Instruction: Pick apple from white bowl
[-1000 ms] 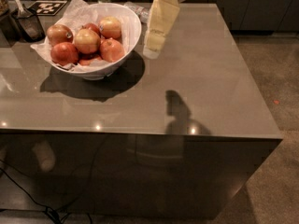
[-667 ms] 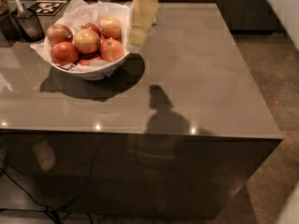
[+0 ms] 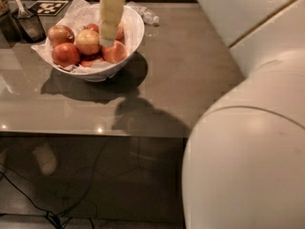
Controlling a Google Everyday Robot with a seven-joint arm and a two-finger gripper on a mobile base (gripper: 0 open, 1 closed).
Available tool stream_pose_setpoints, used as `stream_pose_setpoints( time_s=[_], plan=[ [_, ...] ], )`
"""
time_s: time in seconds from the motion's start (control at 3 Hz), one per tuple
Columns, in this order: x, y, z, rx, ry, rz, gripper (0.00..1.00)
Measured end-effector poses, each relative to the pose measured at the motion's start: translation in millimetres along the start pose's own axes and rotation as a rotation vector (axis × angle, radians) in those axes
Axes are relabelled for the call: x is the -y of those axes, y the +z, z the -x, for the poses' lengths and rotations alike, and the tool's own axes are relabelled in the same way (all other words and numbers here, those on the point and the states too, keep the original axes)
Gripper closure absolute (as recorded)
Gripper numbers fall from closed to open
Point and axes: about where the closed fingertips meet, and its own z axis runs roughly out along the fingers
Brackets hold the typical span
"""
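The white bowl (image 3: 136,30) stands at the table's back left, lined with crumpled white paper and holding several apples. The palest one, the yellow-orange apple (image 3: 88,41), lies near the middle of the pile, with deeper red apples (image 3: 66,55) around it. My gripper (image 3: 109,18) hangs point-down over the right part of the bowl, just right of the pale apple and above a red apple (image 3: 115,53). It hides part of the apples behind it. I see nothing held in it.
My white arm (image 3: 252,128) fills the right side of the view. A dark container with a utensil (image 3: 28,25) and a black-and-white marker tag (image 3: 47,7) sit left of and behind the bowl. A plastic bottle (image 3: 145,14) lies behind it. The table's front edge (image 3: 95,135) runs across; cables lie on the floor.
My gripper has moved left, from beside the bowl's right rim to over the apples. The arm now fills the right side of the view.
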Motion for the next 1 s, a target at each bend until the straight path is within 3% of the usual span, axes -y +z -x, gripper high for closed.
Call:
stream_pose_setpoints(
  time_s=[0.67,1.0],
  plan=[
    [26,22,21,0.026,0.011,-0.041,0.00],
    [55,71,39,0.022,0.037,-0.002,0.00]
  ],
)
